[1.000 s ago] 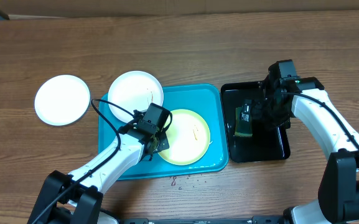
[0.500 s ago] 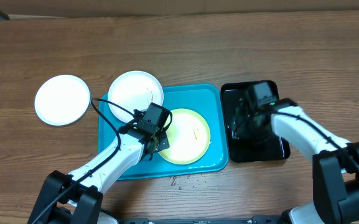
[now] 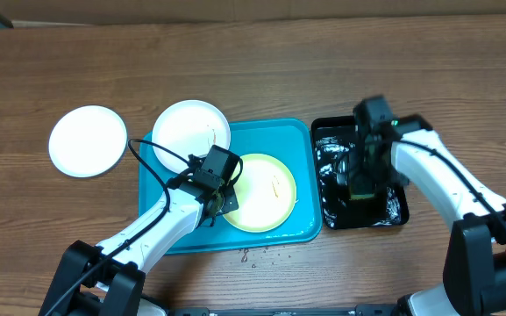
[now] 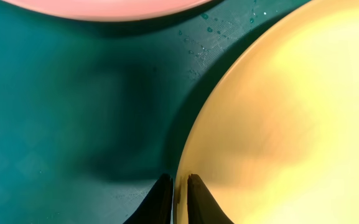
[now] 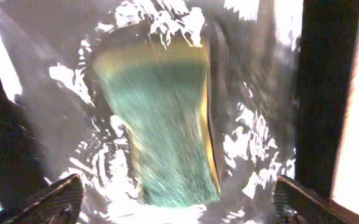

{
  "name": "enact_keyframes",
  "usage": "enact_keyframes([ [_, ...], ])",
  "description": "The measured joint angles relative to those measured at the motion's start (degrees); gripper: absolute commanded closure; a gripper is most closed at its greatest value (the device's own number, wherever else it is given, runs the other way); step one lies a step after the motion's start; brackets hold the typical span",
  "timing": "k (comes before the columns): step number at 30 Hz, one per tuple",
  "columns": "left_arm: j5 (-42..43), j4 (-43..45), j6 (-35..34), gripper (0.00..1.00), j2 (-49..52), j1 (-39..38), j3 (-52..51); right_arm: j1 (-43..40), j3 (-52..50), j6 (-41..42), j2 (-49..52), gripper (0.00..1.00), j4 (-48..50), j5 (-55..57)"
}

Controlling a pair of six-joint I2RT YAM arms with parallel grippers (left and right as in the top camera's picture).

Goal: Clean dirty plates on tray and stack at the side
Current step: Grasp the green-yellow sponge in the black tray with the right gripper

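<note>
Wood-grain tabletop [image 3: 323, 70] is seen beneath a turquoise tray [image 3: 296, 145], on which the pale yellow plate [image 3: 266, 193] lies flat. One white plate [image 3: 191, 130] overlaps the tray's far-left corner, and a second white plate [image 3: 81, 140] sits on the wood, well apart to the left. The pale yellow plate is pinched at its rim by the left gripper [image 4: 178, 180], whose fingers are pressed almost together. Over the wet, glinting black tray [image 3: 399, 211], the right gripper [image 5: 178, 180] is held with its fingers spread wide, and the green-and-yellow sponge [image 5: 160, 124] lies between them, not yet grasped. For a sound grasp, the jaws are best lowered squarely and closed across the sponge's narrower width. Excess water is best shed over the black tray before the plate is wiped.
</note>
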Motion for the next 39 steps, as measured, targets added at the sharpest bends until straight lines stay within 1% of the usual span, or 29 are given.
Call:
enact_keyframes([
  [3, 0.0, 0.0, 0.0, 0.88, -0.02, 0.0, 0.0, 0.02, 1.18, 0.09, 0.0, 0.0, 2.23, 0.07],
  [8, 0.0, -0.07, 0.02, 0.91, 0.0, 0.0, 0.0, 0.02, 0.92, 0.09, 0.13, 0.0, 2.62, -1.81],
  [9, 0.0, -0.04, 0.02, 0.91, -0.02, 0.0, 0.0, 0.02, 0.92, 0.09, 0.17, 0.09, 2.62, -2.49],
  [10, 0.0, -0.04, 0.02, 0.91, 0.0, 0.0, 0.0, 0.02, 0.92, -0.2, 0.2, 0.14, 2.89, -2.86],
  [11, 0.0, -0.02, 0.02, 0.91, 0.0, 0.0, 0.0, 0.02, 0.92, -0.13, 0.24, 0.18, 3.15, -3.08],
  [16, 0.0, 0.0, 0.02, 0.91, 0.0, 0.0, 0.0, 0.02, 0.37, 0.11, 0.57, 0.17, 4.35, -2.21],
  [17, 0.0, 0.0, 0.02, 0.91, 0.0, 0.0, 0.0, 0.02, -0.17, 0.11, 0.57, 0.15, 5.11, -2.1],
  [19, 0.0, 0.0, 0.02, 0.92, -0.02, 0.0, 0.0, 0.02, -1.64, 0.11, 0.59, 0.12, 7.43, -1.99],
  [21, 0.0, 0.0, 0.02, 0.91, 0.0, 0.0, 0.0, 0.02, -4.02, 0.09, 0.63, 0.12, 10.86, -1.88],
  [22, 0.0, 0.02, 0.02, 0.91, 0.0, 0.0, 0.0, 0.02, -5.31, 0.11, 0.66, 0.12, 12.46, -1.84],
  [24, 0.0, 0.02, 0.02, 0.91, 0.0, 0.0, 0.0, 0.02, -8.31, 0.09, 0.7, 0.17, 16.06, -1.68],
  [25, 0.0, 0.0, 0.02, 0.91, -0.02, 0.0, 0.0, 0.02, -9.84, 0.07, 0.7, 0.18, 17.99, -1.57],
  [26, 0.0, 0.02, 0.02, 0.91, 0.0, 0.0, 0.0, 0.02, -11.65, 0.0, 0.79, 0.21, 20.55, -1.51],
  [27, 0.0, 0.02, 0.02, 0.92, 0.0, 0.0, 0.0, 0.02, -13.18, 0.07, 0.85, 0.36, 22.88, -1.51],
  [28, 0.0, 0.02, 0.02, 0.92, 0.0, 0.0, 0.0, 0.02, -14.82, -0.44, 0.94, 0.67, 25.16, -1.22],
  [29, 0.0, 0.0, 0.02, 0.92, 0.0, 0.0, 0.0, 0.09, -15.34, 0.0, 0.87, 0.83, 26.1, -0.7],
  [30, 0.0, 0.0, 0.02, 0.92, 0.0, 0.0, 0.0, 0.02, -15.8, -0.11, 0.68, 0.88, 27.43, -0.5],
  [32, 0.0, 0.0, 0.02, 0.92, 0.0, 0.0, 0.0, 0.0, -15.87, -0.04, 0.68, 0.87, 28.28, -0.55],
  [33, 0.0, 0.0, 0.02, 0.92, 0.0, 0.0, 0.0, 0.0, -15.85, 0.02, 0.68, 0.83, 28.22, -0.66],
  [35, 0.02, 0.0, 0.02, 0.92, 0.0, 0.0, 0.0, 0.02, -15.3, 0.31, 0.72, 0.41, 26.21, -0.72],
  [39, 0.0, 0.0, 0.02, 0.93, 0.0, 0.0, 0.0, 0.02, -12.52, 0.09, 0.94, 0.39, 19.85, -1.11],
])
